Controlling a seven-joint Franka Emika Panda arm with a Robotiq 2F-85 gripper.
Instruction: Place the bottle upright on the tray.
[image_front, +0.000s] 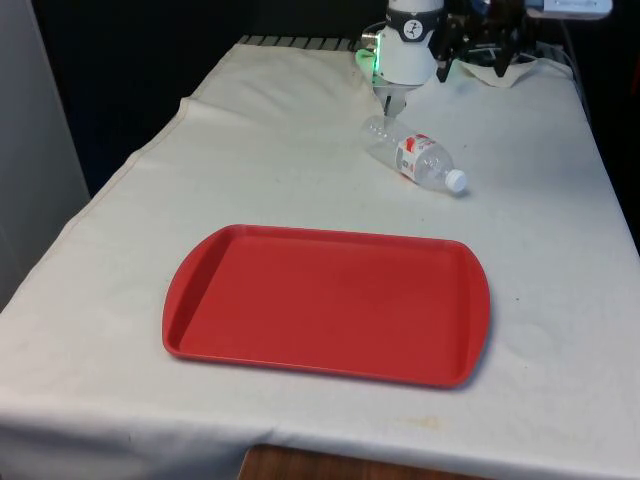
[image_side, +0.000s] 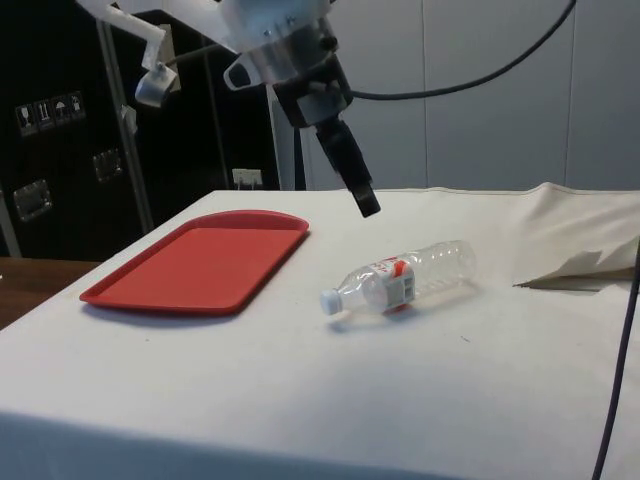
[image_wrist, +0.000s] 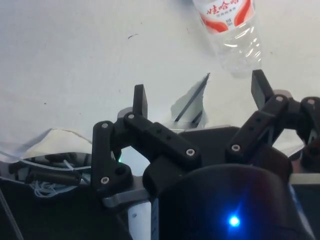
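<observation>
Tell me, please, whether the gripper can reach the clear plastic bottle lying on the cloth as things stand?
Probably yes: the gripper hangs open above the clear plastic bottle, which lies on the white cloth, nothing between them.

A white cloth (image_front: 300, 150) covers the desk and hangs over its edges. The cloth carries light creases and a few small dark specks. At the front view's near edge, a strip of brown wooden desk (image_front: 330, 468) shows below the cloth hem. At the far end, the cloth is bunched into a raised fold (image_side: 575, 268). A loose bundle of cables (image_wrist: 52, 175) lies beside that fold. In the side view, dark cabinets (image_side: 60, 150) bearing small labels stand behind the desk, with a pale wall (image_side: 500, 130) beside them.
</observation>
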